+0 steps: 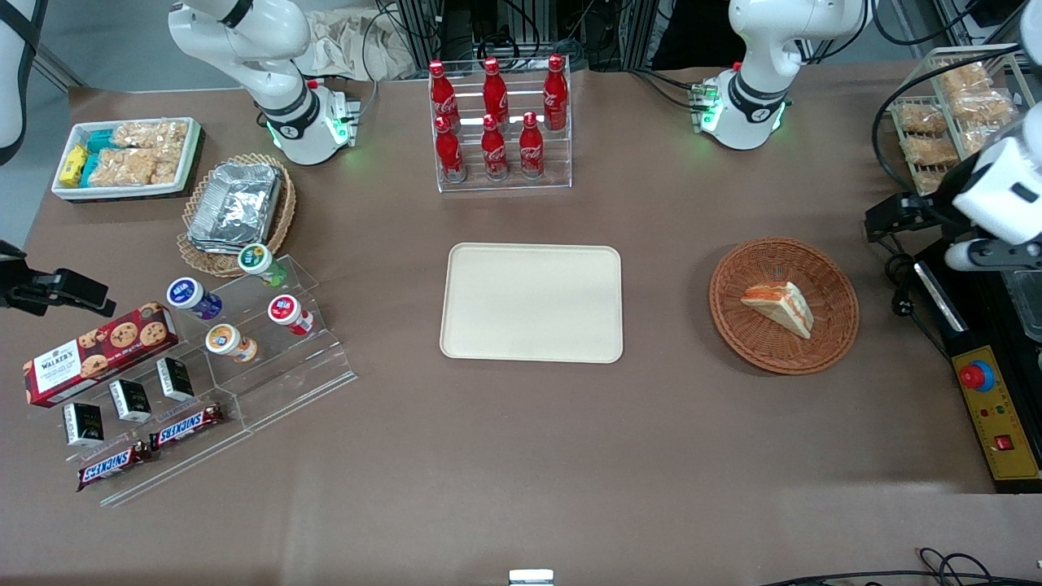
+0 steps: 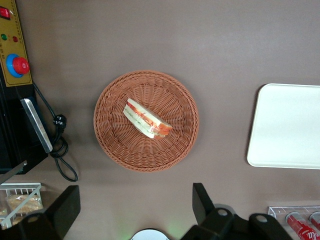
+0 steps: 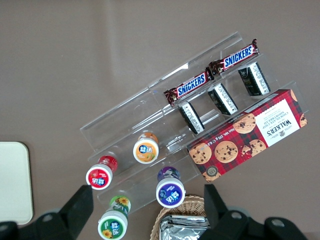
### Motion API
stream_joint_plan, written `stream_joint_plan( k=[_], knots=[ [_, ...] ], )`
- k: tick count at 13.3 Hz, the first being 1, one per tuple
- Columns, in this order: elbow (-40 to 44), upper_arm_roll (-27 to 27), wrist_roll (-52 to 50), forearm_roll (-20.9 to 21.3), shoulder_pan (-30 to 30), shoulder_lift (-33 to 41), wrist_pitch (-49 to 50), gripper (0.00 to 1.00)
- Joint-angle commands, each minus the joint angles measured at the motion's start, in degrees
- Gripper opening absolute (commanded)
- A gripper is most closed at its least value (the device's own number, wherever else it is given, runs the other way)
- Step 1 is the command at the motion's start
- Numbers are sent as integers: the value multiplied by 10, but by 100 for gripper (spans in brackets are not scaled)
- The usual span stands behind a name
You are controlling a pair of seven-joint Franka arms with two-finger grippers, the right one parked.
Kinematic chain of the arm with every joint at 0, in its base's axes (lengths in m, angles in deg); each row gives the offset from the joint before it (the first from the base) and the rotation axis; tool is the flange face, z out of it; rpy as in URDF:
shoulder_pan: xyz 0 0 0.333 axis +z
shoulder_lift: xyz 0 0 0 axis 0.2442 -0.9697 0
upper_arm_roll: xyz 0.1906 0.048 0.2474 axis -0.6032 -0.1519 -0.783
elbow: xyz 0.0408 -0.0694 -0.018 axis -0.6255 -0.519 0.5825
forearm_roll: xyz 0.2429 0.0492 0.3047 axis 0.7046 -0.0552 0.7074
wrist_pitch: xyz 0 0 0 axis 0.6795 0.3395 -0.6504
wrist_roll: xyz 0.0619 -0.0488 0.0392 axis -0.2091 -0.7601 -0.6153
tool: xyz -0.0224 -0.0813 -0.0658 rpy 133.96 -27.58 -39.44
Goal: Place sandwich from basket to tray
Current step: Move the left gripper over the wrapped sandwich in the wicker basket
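Note:
The sandwich (image 1: 780,308) (image 2: 146,120), a pale wedge with orange-red and green filling, lies in the round reddish-brown basket (image 1: 830,346) (image 2: 112,145). The cream tray (image 1: 531,302) (image 2: 287,125) lies flat beside the basket, toward the parked arm's end, with nothing on it. My gripper (image 1: 886,220) (image 2: 135,202) hangs high over the working arm's end of the table, apart from the basket and off its rim. Its black fingers (image 2: 202,200) stand wide open with only bare tablecloth between them.
A rack of red cola bottles (image 1: 498,122) stands farther from the front camera than the tray. A yellow control box with a red button (image 1: 989,407) (image 2: 15,60) and a black cable (image 2: 60,150) lie beside the basket. A wire snack rack (image 1: 952,114) stands near the working arm.

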Motion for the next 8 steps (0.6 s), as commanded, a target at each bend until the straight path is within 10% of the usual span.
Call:
stream_joint_plan(
  k=[1,8],
  knots=[
    [19,10,-19,9,3,-7,6,100],
    [-88,-5,-343,-12,5,12,-102,100]
  ],
)
